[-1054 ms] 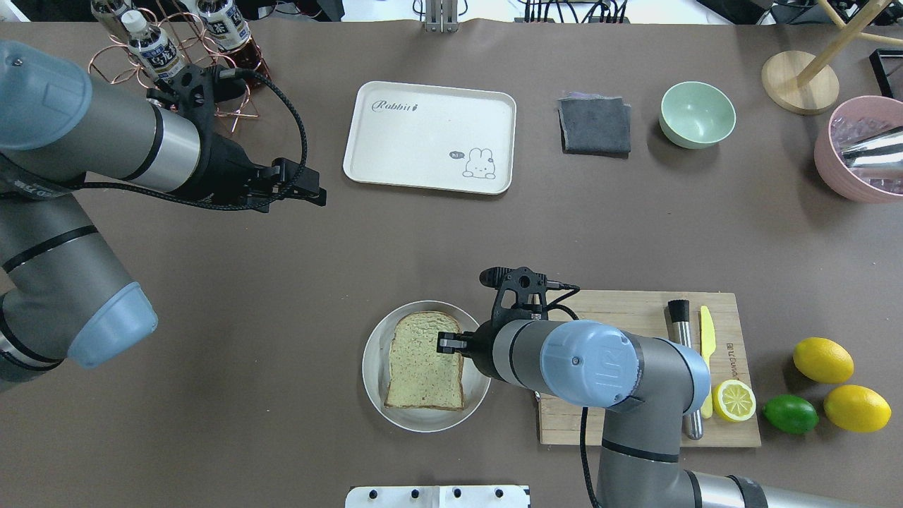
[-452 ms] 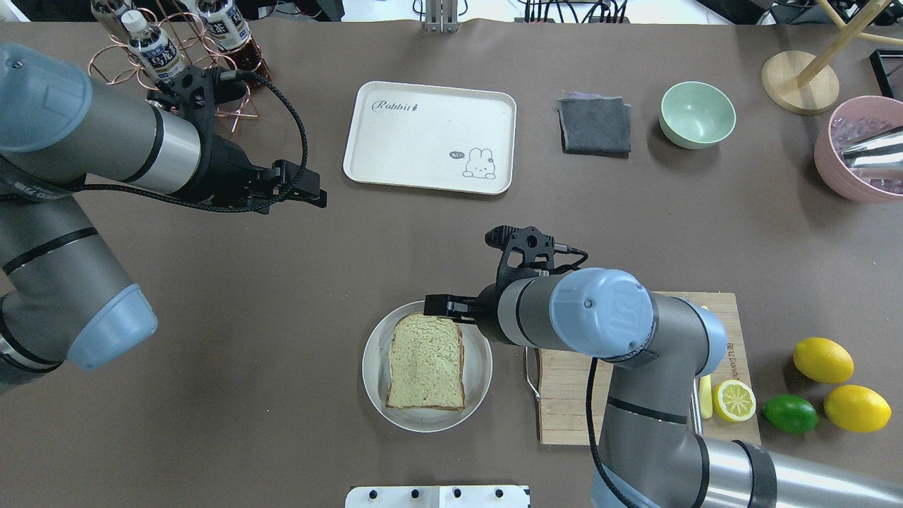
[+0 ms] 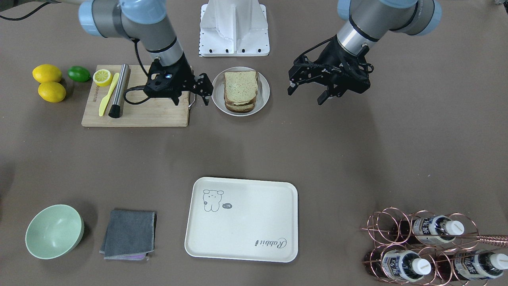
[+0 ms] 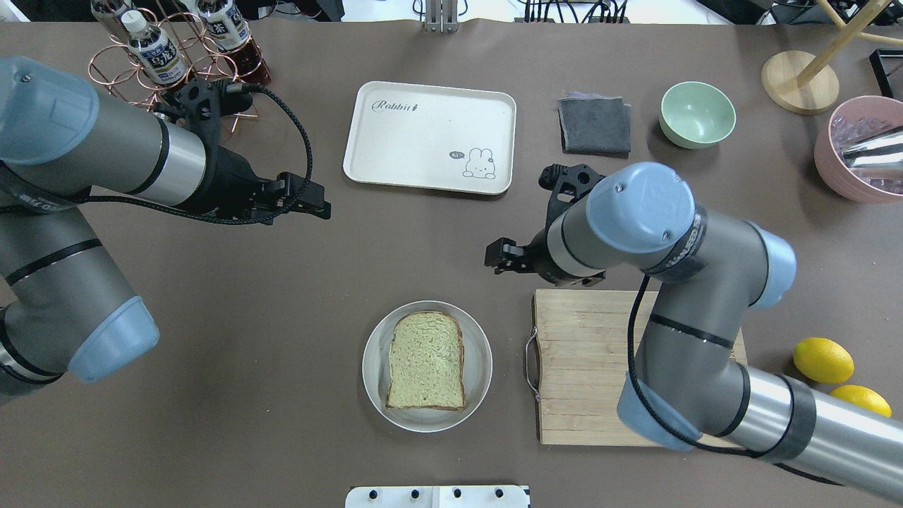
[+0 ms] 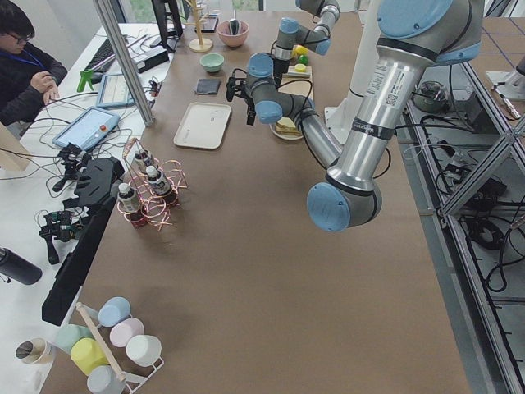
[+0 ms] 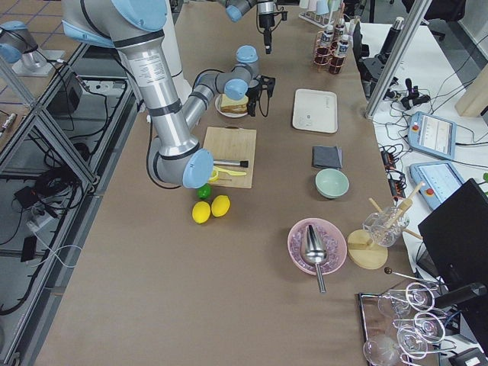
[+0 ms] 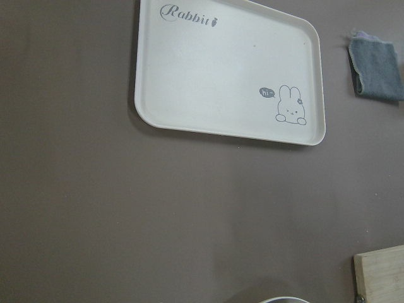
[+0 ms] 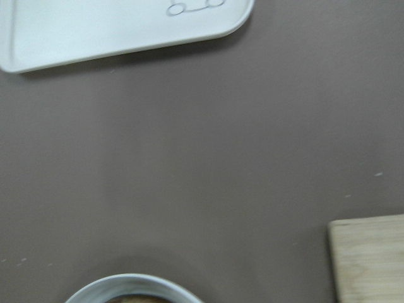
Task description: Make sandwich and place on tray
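Observation:
The sandwich (image 4: 426,360) lies on a small round white plate (image 4: 370,367) near the table's front; its top slice faces up. In the front-facing view it is a stack of bread slices (image 3: 240,89), and I cannot make out the egg. The cream tray (image 4: 430,137) is bare at the far middle; it also shows in the left wrist view (image 7: 221,76). My right gripper (image 4: 492,257) is open and empty, above bare table beyond the plate and to its right. My left gripper (image 4: 319,201) is open and empty, hovering left of the tray.
A wooden cutting board (image 4: 578,367) lies right of the plate, with a yellow knife (image 3: 108,93), a steel rod (image 3: 119,89) and a lemon half on it. Lemons (image 4: 822,360), a green bowl (image 4: 697,113), a grey cloth (image 4: 595,125) and a bottle rack (image 4: 169,49) stand around.
My right gripper has lifted off the top bread slice and drawn back away from the plate, toward the far side. The bread stays on the plate. The left arm shifted only slightly.

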Motion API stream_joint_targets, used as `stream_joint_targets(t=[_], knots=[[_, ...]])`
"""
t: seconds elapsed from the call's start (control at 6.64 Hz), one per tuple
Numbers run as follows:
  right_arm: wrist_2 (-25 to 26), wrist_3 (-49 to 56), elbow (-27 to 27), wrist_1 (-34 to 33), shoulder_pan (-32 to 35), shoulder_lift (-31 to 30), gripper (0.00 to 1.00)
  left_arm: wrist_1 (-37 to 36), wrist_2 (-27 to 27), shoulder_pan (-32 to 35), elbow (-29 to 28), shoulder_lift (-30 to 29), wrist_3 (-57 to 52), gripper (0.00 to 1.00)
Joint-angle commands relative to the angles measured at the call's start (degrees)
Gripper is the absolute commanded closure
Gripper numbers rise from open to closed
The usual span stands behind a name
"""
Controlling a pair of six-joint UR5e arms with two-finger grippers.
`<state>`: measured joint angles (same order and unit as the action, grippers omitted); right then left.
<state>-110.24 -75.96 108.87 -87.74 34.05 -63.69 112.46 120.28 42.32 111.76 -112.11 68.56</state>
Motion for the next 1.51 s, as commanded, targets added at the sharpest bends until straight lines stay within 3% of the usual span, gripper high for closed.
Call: stream_joint_targets(t=[0.0,0.45,0.75,1.05,1.35], knots=[[-5.42,21.17,2.11,-9.46,10.73,-6.57,0.00,-1.18,-0.13,-1.18,-0.14,0.14,0.08,0.02],[-18.84,54.13,2.40,-8.15,29.70,-22.39,0.00,-2.42,-7.58,-8.10,-0.40,-0.30,2.10,0.03],[-20.28,73.13,0.12,-8.33,41.73,-31.71,0.00,-2.42,-11.01,-11.89,-1.10,-0.30,3.77,0.03],[-21.42,92.82,-7.32,-8.33,54.31,-35.70,0.00,-2.16,-14.44,-15.67,-1.46,0.05,4.47,0.03],[-20.37,96.79,-9.56,-9.03,59.98,-36.33,0.00,-2.07,-15.85,-18.74,-1.46,0.14,5.79,0.03]])
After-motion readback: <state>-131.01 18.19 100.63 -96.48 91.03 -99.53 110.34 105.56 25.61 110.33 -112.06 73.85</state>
